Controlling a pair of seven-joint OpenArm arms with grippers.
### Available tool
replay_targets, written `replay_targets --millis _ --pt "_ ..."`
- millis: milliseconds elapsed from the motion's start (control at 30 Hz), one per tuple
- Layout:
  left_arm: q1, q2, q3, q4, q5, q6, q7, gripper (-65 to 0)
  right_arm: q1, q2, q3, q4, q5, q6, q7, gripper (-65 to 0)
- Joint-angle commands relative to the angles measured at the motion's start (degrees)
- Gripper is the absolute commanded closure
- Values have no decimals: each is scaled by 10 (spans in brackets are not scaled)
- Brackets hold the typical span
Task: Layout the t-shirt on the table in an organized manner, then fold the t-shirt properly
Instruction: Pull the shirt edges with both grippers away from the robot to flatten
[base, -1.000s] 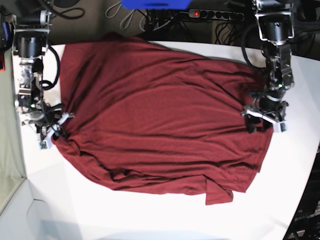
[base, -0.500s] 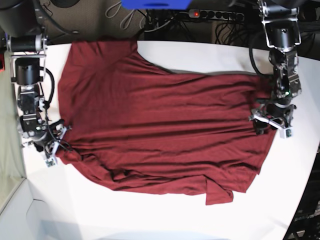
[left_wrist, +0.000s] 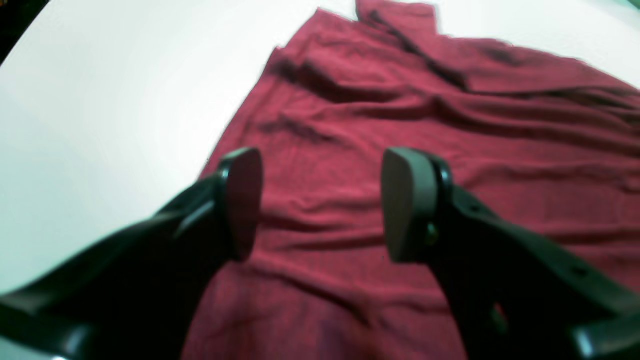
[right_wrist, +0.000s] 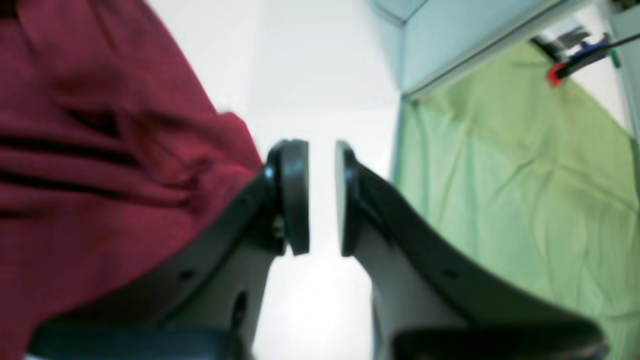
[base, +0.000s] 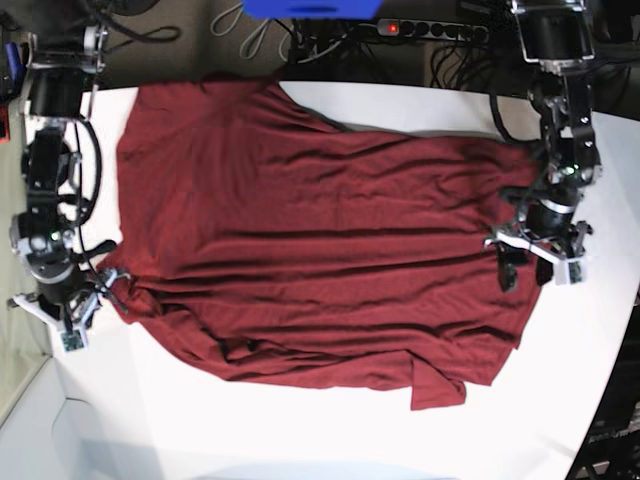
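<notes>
The maroon t-shirt lies spread on the white table, creased with long wrinkles, one corner folded over at the front right. My left gripper hangs open over the shirt's right side. In the left wrist view its fingers stand wide apart above the t-shirt, with nothing between them. My right gripper is at the shirt's left edge. Its pads leave a narrow gap over bare table, holding nothing, with the t-shirt beside the left finger.
A green cloth and a pale panel lie just past the table's left edge. A power strip, cables and a blue object sit behind the far edge. The table's right edge curves inward near the front.
The shirt's far left part has shifted and the body now lies in long straight wrinkles. The right gripper has moved toward the front, off the shirt's edge. The left gripper has shifted slightly forward.
</notes>
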Motion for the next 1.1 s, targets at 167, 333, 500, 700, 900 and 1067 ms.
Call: replay_targets --millis 167,333,500,700,900,1067 --pt "31 3 -3 21 -3 -5 -14 -370 -140 -54 21 132 -2 2 -27 -82" --pt "31 3 -3 -22 -3 -5 -14 -370 -188 -111 25 155 -3 70 -28 -82" --pt "25 2 -2 -69 1 -5 -15 -370 -186 -118 21 108 -3 79 -25 -81" --pt "-1 3 0 -136 1 -5 -18 -370 -116 -99 23 -17 -3 79 -24 -80" --pt "-41 3 0 -188 1 -5 -18 -370 -40 -68 20 -148 -3 79 32 -78" --pt "-81 3 0 -235 1 -5 -18 -370 31 -45 20 -240 -3 79 56 -79"
